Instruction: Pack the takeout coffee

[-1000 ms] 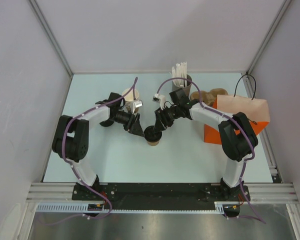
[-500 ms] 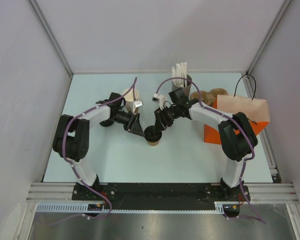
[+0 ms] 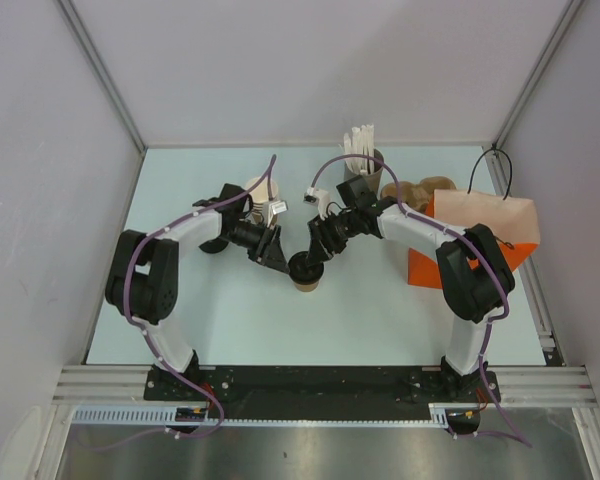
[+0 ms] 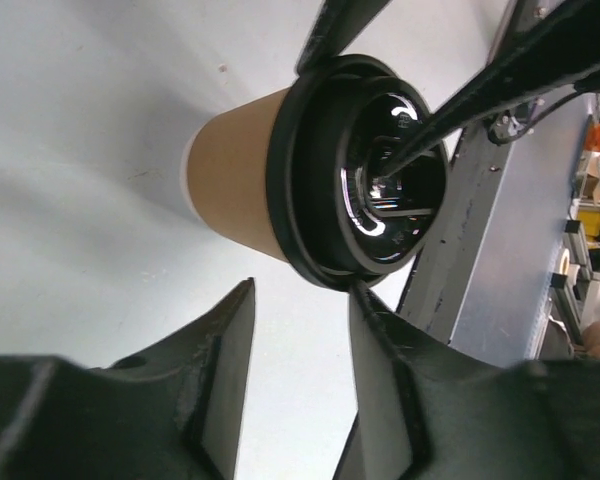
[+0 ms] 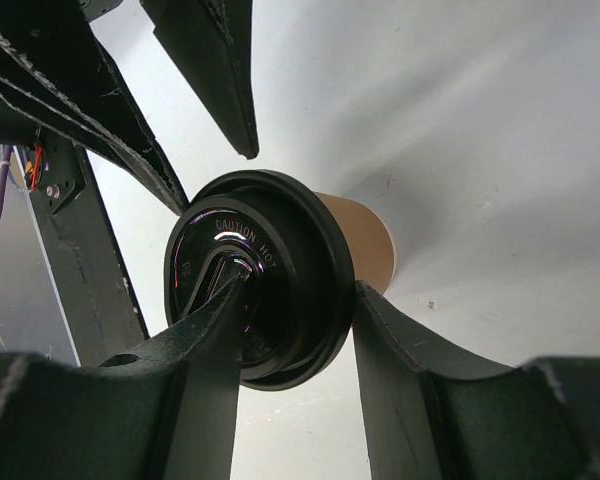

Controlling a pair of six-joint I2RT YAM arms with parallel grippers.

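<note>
Two black-and-white jointed arms (image 3: 146, 276), purple cables (image 3: 271, 168), matte black tapered tool fingers (image 4: 216, 352).

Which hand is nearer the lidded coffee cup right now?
Right. The right hand has fingers touching the takeout coffee at its lid; the left hand sits just beside the cup, one fingertip at the lid's rim.

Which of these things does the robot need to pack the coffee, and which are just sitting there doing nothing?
For the job:
- takeout coffee, with its black lid on
- paper bag, likely where the coffee goes

Just lying about:
- stack of lidless cups
- holder of white sticks
- brown lumps by the bag, too small to tell what they are
</note>
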